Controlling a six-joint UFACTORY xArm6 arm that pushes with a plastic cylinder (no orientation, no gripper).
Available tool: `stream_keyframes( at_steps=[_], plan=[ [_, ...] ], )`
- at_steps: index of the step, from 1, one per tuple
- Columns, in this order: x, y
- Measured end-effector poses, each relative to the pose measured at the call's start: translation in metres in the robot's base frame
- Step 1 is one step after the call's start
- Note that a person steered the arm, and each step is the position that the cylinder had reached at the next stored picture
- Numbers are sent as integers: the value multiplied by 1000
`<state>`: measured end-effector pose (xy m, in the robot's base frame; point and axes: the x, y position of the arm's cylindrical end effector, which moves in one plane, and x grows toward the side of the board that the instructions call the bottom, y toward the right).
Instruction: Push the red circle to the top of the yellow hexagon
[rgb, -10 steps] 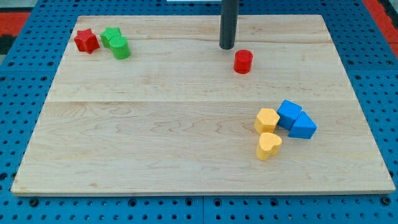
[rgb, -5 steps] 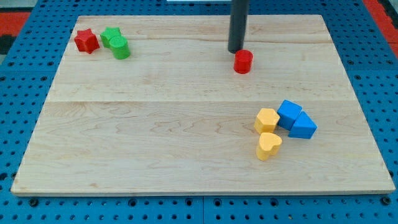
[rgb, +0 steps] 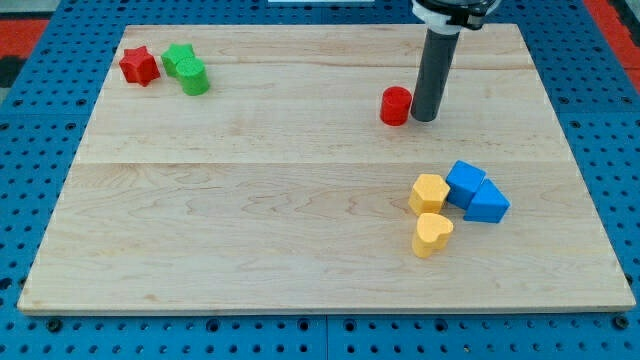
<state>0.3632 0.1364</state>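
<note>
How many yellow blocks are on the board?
2. The yellow hexagon sits at the view's lower right, touching the blue cube. The yellow heart is just below the hexagon. None seem hidden.

Bare board separates red circle from yellow hexagon.

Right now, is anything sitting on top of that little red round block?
Nothing rests on the red circle; its flat top is bare. My tip stands close beside it on the view's right. Whatever lies under it is hidden.
</note>
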Motion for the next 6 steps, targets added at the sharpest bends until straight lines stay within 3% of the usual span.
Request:
stream_keyframes(
  at_steps=[1,2,3,5,6],
  plan=[
    [-9,25],
    [-54,-17],
    [-29,-65],
    [54,-56],
    [2,-35]
  ],
)
